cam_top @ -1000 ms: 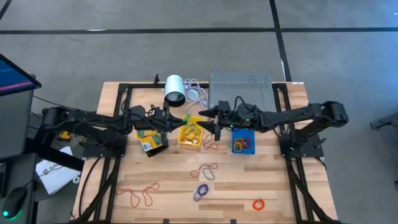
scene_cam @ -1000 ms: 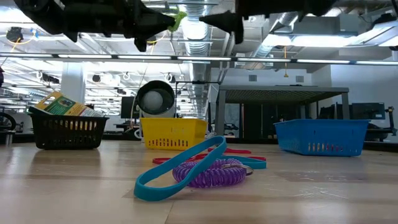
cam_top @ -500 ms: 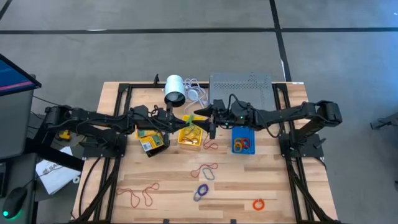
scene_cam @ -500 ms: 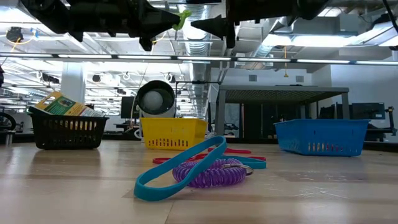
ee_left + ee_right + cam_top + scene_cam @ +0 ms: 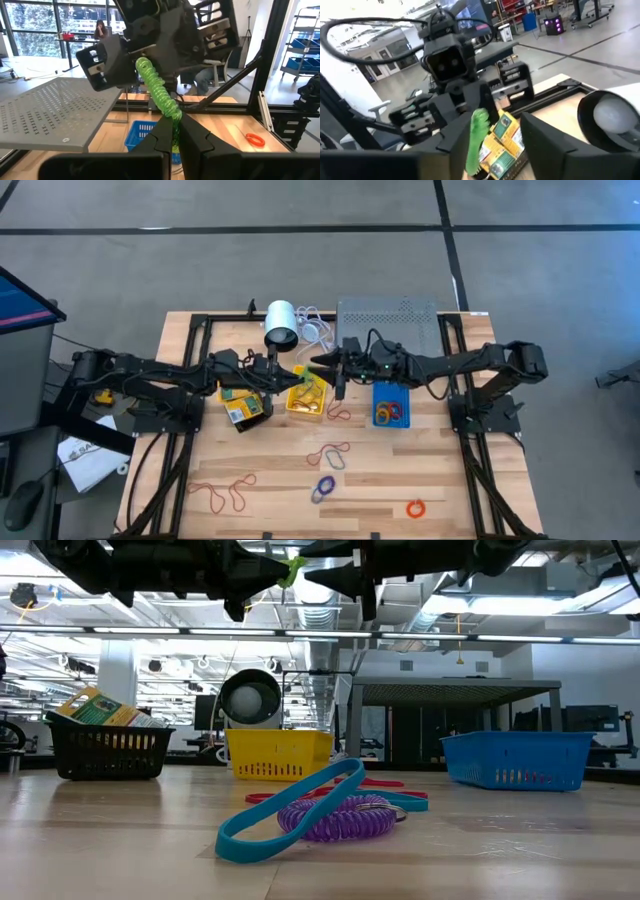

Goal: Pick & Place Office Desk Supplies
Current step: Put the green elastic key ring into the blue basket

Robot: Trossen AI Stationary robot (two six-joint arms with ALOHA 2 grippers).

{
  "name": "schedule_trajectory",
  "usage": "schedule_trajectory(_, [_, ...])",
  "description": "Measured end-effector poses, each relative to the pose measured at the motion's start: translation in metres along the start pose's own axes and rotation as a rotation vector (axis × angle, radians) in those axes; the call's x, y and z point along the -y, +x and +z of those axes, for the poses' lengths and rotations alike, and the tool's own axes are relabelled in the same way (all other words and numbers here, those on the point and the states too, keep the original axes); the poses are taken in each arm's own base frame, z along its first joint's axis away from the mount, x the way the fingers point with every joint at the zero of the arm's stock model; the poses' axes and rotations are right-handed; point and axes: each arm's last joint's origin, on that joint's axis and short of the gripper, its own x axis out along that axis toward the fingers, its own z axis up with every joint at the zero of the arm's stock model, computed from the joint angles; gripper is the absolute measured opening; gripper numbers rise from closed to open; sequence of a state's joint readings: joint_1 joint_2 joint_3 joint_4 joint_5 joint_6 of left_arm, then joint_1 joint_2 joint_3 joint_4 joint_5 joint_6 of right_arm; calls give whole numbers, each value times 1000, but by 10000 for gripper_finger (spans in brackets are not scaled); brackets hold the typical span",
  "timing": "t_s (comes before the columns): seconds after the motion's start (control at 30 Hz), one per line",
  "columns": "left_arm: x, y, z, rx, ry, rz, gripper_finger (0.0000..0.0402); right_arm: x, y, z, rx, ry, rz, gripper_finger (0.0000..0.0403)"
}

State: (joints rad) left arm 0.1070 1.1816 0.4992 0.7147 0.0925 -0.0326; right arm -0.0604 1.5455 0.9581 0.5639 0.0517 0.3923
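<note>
**Dark arms, boxy wrists, tapered fingers**

Built of matte black links, slim along the reach and thicker at the joints. Black cables looped beside the right arm [image 5: 470,365] and trailing along the left arm [image 5: 140,372]. Wrist housing blocky and faceted, with a square camera module and pale metal strips. Fingers [image 5: 197,137] black, angular, narrowing to blunt tips. Bases bolted to black frame rails.

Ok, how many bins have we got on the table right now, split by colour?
Black bin: 1
Yellow bin: 1
Blue bin: 1
Total: 3 bins
</note>
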Motion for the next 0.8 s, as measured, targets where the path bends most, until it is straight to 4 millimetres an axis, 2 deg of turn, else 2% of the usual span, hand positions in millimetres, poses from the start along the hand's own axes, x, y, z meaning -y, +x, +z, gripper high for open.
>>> schedule_trajectory(0.4, [0,0,0,1,1,-1,5,-2,0,-1,-20,-27,45,12])
schedule_trajectory(0.8, [0,0,0,1,1,0,11,-5,-2,0,-22,-26,57,2])
